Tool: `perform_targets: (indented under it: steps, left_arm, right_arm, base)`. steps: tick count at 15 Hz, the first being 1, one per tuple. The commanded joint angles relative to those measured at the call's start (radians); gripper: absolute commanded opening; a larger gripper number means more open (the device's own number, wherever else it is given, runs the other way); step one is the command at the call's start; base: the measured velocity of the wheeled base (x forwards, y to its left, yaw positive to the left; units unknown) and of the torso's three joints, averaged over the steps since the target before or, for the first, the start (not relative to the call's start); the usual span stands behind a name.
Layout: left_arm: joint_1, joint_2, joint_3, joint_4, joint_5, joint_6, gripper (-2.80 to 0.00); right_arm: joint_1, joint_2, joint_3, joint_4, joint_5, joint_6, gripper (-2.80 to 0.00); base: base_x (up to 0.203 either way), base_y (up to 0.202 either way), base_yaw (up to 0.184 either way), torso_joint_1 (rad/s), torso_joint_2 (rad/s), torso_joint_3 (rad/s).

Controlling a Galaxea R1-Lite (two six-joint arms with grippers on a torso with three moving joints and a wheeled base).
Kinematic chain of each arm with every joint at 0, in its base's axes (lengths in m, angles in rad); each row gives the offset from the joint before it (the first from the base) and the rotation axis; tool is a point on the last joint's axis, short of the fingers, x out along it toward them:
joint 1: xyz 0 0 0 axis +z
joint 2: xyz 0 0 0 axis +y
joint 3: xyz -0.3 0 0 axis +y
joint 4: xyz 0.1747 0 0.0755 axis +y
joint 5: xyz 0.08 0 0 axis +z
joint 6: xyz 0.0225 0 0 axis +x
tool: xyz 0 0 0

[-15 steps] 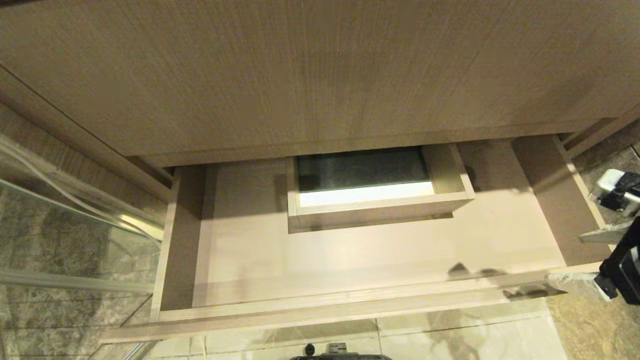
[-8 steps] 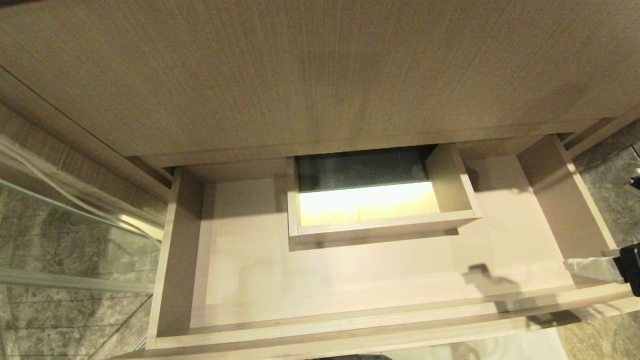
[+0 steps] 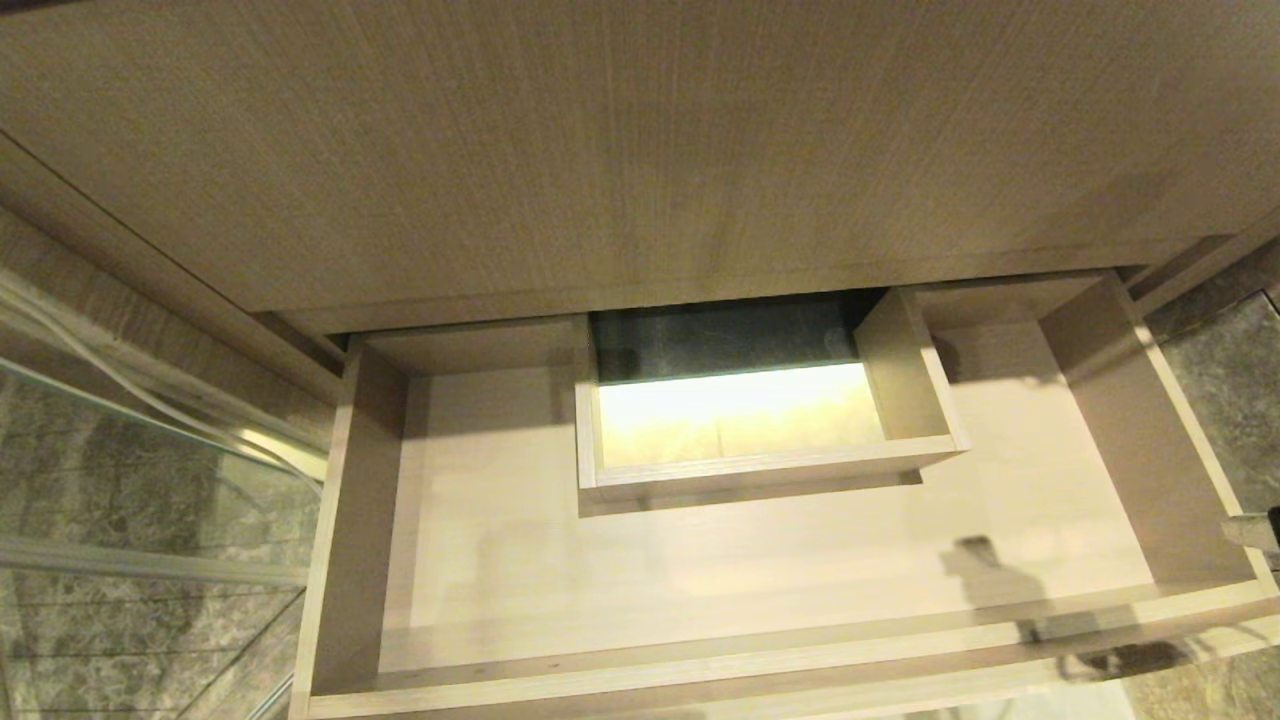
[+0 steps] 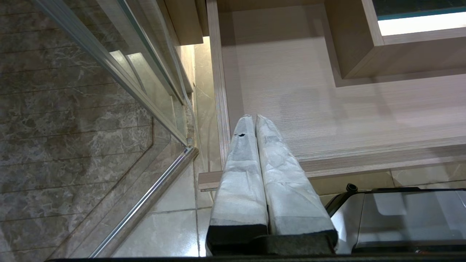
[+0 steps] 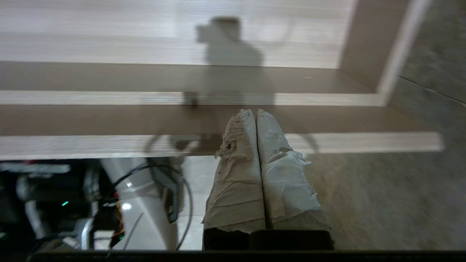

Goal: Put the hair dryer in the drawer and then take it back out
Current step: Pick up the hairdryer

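Observation:
The drawer (image 3: pixel 700 590) stands pulled out below the cabinet, and its pale wood floor is bare. No hair dryer shows in any view. Only a sliver of my right gripper (image 3: pixel 1252 531) shows in the head view, at the drawer's right front corner. In the right wrist view my right gripper (image 5: pixel 255 112) is shut on nothing, its wrapped fingers pressed together just in front of the drawer's front rim (image 5: pixel 109 98). My left gripper (image 4: pixel 254 117) is also shut and empty, parked over the drawer's front left corner (image 4: pixel 218 160).
A boxed U-shaped cutout (image 3: pixel 760 470) rises from the back middle of the drawer. A tall wood panel (image 3: pixel 600 150) overhangs it. A glass screen with a metal rail (image 3: pixel 120 480) stands to the left. My own base (image 4: pixel 400 214) sits on the tiled floor below the drawer front.
The drawer has slid further out toward me. My right gripper has drawn away to the right, off the drawer's front rim, to the edge of the head view.

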Motion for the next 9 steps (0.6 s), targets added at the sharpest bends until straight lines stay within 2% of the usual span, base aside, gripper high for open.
perform_targets:
  steps: [1,7,9]
  left_arm:
    - [0.0,0.001,0.0,0.0,0.0,0.0,-2.8]
    - [0.0,0.0,0.0,0.0,0.0,0.0,-2.8]
    - [0.0,0.0,0.0,0.0,0.0,0.0,-2.8]
  right_arm:
    - [0.0,-0.057,0.014,0.004,-0.027,0.0,-2.8]
    - [0.003,-0.223,0.034,-0.012,-0.027,-0.009,-2.8]
    - [0.003,-0.274,0.054,-0.037,-0.027,-0.011,-2.8]
  base:
    - [0.0,0.0,0.0,0.0,0.0,0.0]
    - [0.0,0.0,0.0,0.0,0.0,0.0]
    - [0.0,0.0,0.0,0.137,-0.28,-0.125]
